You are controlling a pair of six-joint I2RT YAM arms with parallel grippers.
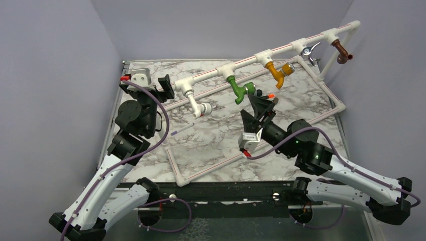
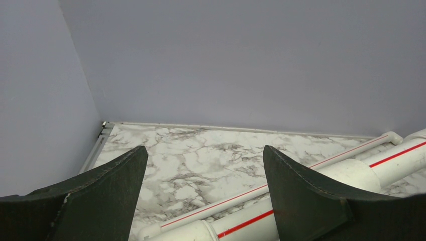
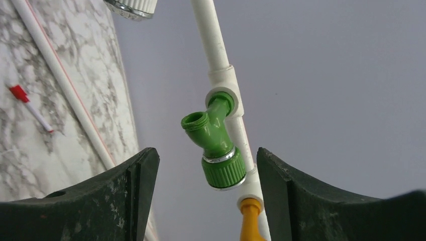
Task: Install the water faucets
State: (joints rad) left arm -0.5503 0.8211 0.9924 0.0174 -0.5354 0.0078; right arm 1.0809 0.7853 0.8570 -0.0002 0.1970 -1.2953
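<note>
The green faucet (image 1: 241, 89) hangs screwed into a tee of the white red-striped pipe frame (image 1: 296, 45). In the right wrist view the green faucet (image 3: 216, 138) sits between and just beyond my open fingers, with its ribbed knob (image 3: 224, 171) towards me. My right gripper (image 1: 249, 105) is open and empty, just below the green faucet without touching it. My left gripper (image 1: 161, 85) is open and empty at the frame's left end. In the left wrist view it (image 2: 205, 155) is above the pipe (image 2: 241, 216). White (image 1: 197, 103), yellow (image 1: 279, 73), chrome (image 1: 309, 51) and brown (image 1: 342, 51) faucets also hang from the frame.
The pipe frame's base rails (image 1: 211, 168) lie across the marble table (image 1: 150, 165). A thin white stick (image 1: 182, 129) lies on the table left of centre. A red-tipped stick (image 3: 27, 108) shows in the right wrist view. Grey walls enclose the table on three sides.
</note>
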